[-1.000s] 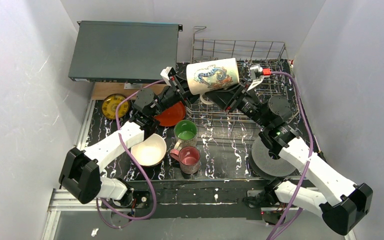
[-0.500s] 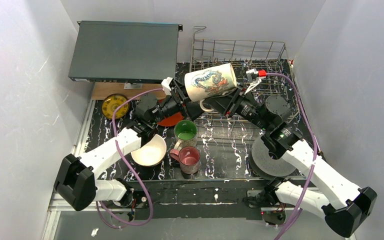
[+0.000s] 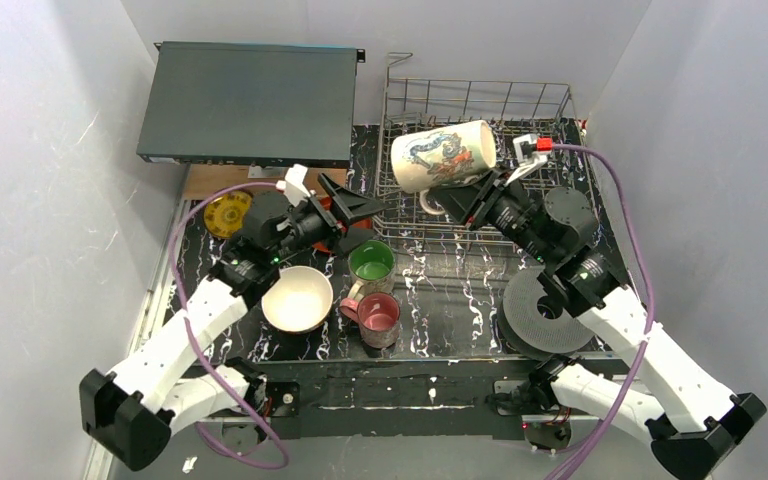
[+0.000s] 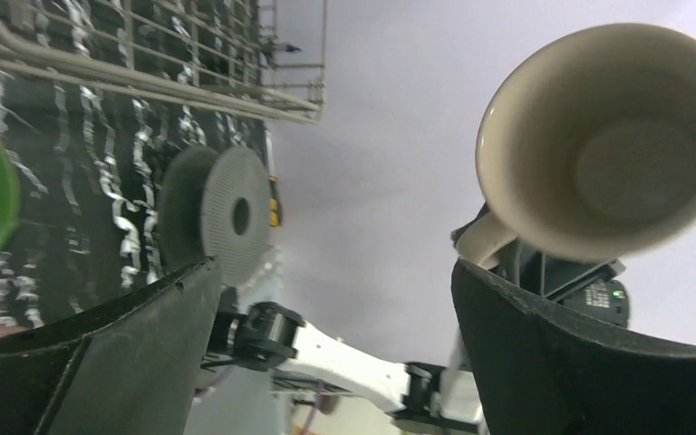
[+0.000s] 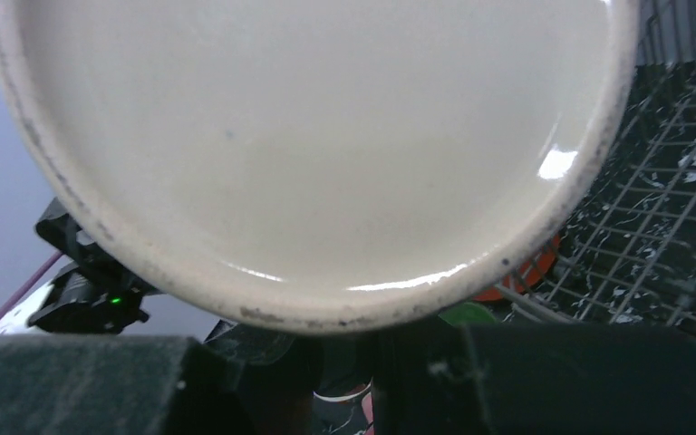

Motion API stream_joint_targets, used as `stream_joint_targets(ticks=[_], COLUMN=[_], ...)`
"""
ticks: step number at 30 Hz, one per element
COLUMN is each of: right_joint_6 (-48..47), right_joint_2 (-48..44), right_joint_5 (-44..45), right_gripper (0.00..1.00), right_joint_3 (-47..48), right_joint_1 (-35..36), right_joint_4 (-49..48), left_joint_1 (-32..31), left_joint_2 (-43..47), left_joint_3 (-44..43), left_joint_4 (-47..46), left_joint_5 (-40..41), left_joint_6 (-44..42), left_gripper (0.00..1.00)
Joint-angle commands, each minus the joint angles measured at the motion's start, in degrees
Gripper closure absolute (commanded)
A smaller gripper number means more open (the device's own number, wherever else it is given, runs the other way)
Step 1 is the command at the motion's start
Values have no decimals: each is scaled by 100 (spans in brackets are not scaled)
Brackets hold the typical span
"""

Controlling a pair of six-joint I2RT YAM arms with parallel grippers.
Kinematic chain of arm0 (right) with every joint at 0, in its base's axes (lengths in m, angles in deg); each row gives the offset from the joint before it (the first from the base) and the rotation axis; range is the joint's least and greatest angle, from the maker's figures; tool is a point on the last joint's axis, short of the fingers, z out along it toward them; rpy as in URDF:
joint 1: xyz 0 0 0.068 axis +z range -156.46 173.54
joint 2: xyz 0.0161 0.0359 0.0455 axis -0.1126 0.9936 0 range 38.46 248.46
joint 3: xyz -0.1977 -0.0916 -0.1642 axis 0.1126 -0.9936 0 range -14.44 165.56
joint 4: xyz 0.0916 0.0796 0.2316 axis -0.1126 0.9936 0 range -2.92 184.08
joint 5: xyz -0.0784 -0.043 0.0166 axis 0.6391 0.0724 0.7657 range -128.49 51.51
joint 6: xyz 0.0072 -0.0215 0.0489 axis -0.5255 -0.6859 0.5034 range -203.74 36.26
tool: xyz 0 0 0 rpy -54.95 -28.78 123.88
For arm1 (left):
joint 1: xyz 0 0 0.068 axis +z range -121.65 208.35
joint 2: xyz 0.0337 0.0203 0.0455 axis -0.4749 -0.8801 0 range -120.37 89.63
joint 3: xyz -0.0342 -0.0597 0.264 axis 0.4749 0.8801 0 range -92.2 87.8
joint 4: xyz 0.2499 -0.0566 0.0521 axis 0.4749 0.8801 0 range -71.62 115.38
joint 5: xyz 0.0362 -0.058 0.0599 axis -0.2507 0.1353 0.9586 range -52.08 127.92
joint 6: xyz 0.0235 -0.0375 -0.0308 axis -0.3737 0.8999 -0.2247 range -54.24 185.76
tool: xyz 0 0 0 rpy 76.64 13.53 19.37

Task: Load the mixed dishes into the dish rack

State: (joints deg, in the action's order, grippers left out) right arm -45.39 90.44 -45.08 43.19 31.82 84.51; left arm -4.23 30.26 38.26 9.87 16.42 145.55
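Note:
The floral cream mug [image 3: 445,155] hangs tilted over the front left part of the dish rack [image 3: 480,100]. My right gripper [image 3: 438,203] is shut on it at the handle side; its pale base [image 5: 326,136] fills the right wrist view. My left gripper [image 3: 357,218] stands wide open and empty, left of the mug and apart from it. The mug's mouth [image 4: 607,136] faces it. On the table lie the cream bowl [image 3: 297,298], the green-inside mug [image 3: 371,261], the pink mug [image 3: 377,315] and the yellow dish [image 3: 228,213]. The red-orange plate [image 5: 530,272] is mostly hidden under the left gripper.
A dark grey ribbed disc [image 3: 545,310] lies beside the right arm, front right of the rack. A flat dark grey box [image 3: 245,100] fills the back left. White walls close in on both sides.
My left gripper opened, let go of the floral mug and drew back to the left. The right gripper kept the mug and carried it right, over the rack.

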Motion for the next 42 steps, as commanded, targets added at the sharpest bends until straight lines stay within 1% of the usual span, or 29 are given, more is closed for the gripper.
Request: stream_joint_targets(ticks=[1, 6, 9, 12, 16, 22, 27, 29, 31, 34, 36, 39, 41, 42], right_joint_6=[-598, -1498, -1971, -2126, -1676, -647, -462, -636, -1134, -1874, -2276, -2658, -2760, -2782], right_joint_2=[-253, 456, 1027, 1538, 2353, 3394, 4258, 4499, 4691, 4986, 5116, 5356, 5548, 5642], right_joint_5=[543, 1157, 1367, 1326, 1156, 783, 378, 252, 199, 256, 318, 616, 629, 796], right_gripper=[99, 99, 99, 99, 99, 99, 99, 99, 99, 99, 99, 99, 99, 99], right_joint_3=[686, 1401, 1876, 2193, 2671, 3238, 3895, 4092, 4308, 4781, 4864, 5117, 5314, 5433], right_joint_1=[-159, -398, -551, -745, -1164, -1558, -1644, -1640, -1640, -1665, -1668, -1691, -1748, -1761], right_joint_4=[-593, 330, 705, 697, 665, 385, 361, 376, 510, 980, 1024, 1138, 1147, 1137], left_joint_1=[192, 200, 199, 200, 199, 199, 198, 199, 199, 199, 199, 199, 204, 200], left_joint_2=[652, 960, 1189, 1348, 1421, 1467, 1382, 1330, 1279, 1158, 1109, 1050, 976, 946], left_joint_3=[-728, -1383, -1520, -1498, -1544, -1683, -1906, -1988, -2061, -2185, -2216, -2184, -2167, -2152], left_joint_4=[2126, 3324, 3702, 3795, 4045, 4427, 4699, 4738, 4779, 4877, 4909, 4899, 4887, 4872], left_joint_5=[768, 1210, 1224, 1005, 810, 854, 902, 883, 879, 876, 862, 797, 723, 684], left_joint_6=[-1675, -2831, -3105, -3169, -3245, -3499, -3722, -3810, -3895, -4030, -4110, -4169, -4190, -4203], left_gripper=[2, 2, 2, 2, 2, 2, 2, 2, 2, 2, 2, 2, 2, 2])
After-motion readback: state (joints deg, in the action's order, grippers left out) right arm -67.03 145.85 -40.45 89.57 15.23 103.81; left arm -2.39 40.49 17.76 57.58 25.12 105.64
